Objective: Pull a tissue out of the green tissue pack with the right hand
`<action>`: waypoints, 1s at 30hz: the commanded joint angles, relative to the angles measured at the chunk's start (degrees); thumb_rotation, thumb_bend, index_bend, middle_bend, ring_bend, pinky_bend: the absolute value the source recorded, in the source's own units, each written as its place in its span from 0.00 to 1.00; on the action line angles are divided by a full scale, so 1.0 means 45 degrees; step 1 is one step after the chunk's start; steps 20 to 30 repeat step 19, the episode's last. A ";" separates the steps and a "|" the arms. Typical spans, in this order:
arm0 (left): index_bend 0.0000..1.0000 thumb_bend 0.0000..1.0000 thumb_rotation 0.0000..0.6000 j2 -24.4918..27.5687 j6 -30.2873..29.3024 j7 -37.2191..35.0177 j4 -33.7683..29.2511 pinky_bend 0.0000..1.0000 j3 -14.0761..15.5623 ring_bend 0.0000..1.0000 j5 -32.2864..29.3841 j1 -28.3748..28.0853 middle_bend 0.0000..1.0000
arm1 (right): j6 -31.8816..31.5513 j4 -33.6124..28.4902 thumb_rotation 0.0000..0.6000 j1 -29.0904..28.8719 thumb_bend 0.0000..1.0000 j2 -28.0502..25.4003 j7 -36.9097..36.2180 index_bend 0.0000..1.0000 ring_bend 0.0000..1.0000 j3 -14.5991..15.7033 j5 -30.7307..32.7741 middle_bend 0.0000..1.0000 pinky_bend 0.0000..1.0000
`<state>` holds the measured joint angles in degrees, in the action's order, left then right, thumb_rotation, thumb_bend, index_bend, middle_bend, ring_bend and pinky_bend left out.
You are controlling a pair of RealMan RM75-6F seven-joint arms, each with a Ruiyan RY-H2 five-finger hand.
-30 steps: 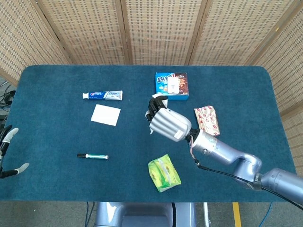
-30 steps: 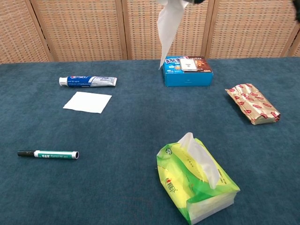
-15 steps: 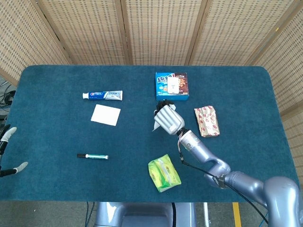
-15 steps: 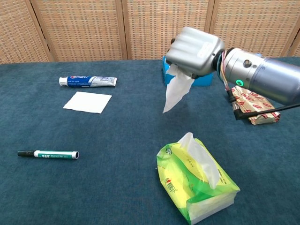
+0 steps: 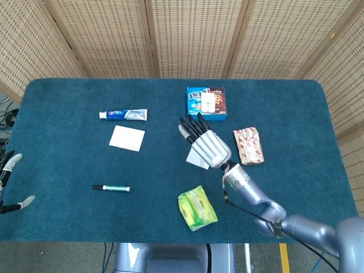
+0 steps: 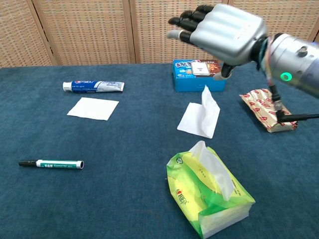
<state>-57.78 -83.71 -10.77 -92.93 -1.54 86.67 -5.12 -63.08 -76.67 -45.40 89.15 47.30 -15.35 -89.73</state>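
Note:
The green tissue pack (image 5: pixel 197 207) (image 6: pixel 209 194) lies near the table's front edge, a white tissue poking from its top slot. A pulled-out tissue (image 6: pixel 201 116) (image 5: pixel 197 160) lies loose on the blue cloth behind the pack, one edge curled up. My right hand (image 5: pixel 203 140) (image 6: pixel 219 29) hovers above that tissue with its fingers spread flat and nothing in it. At the far left edge of the head view, only the tips of my left hand (image 5: pixel 10 182) show, off the table.
A folded white tissue (image 5: pixel 127 137) and a toothpaste tube (image 5: pixel 123 114) lie at the left. A green marker (image 5: pixel 111 187) rests nearer the front. A blue snack box (image 5: pixel 206 103) stands at the back and a red-patterned packet (image 5: pixel 248 145) lies on the right.
My right hand came down with the tissue, let it go and spread its fingers. The tissue now lies on the cloth.

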 commanded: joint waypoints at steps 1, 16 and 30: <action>0.00 0.00 1.00 -0.0035 -0.0021 -0.0021 0.0082 0.00 -0.0016 0.00 -0.0015 0.0004 0.00 | -0.2048 -0.2179 1.00 0.1590 0.00 -0.2226 -0.1246 0.00 0.00 0.0554 -0.0841 0.00 0.08; 0.00 0.00 1.00 -0.0384 -0.0929 0.0879 -0.0083 0.00 0.0030 0.00 0.0424 0.0339 0.00 | -0.5815 -0.3741 1.00 0.6064 0.00 -0.4899 -0.6904 0.00 0.00 0.2667 -0.0437 0.00 0.06; 0.00 0.00 1.00 -0.0475 -0.1103 0.1005 -0.0031 0.00 0.0038 0.00 0.0548 0.0393 0.00 | -0.6177 -0.3503 1.00 0.6619 0.00 -0.4711 -0.7580 0.00 0.00 0.2862 -0.0259 0.00 0.06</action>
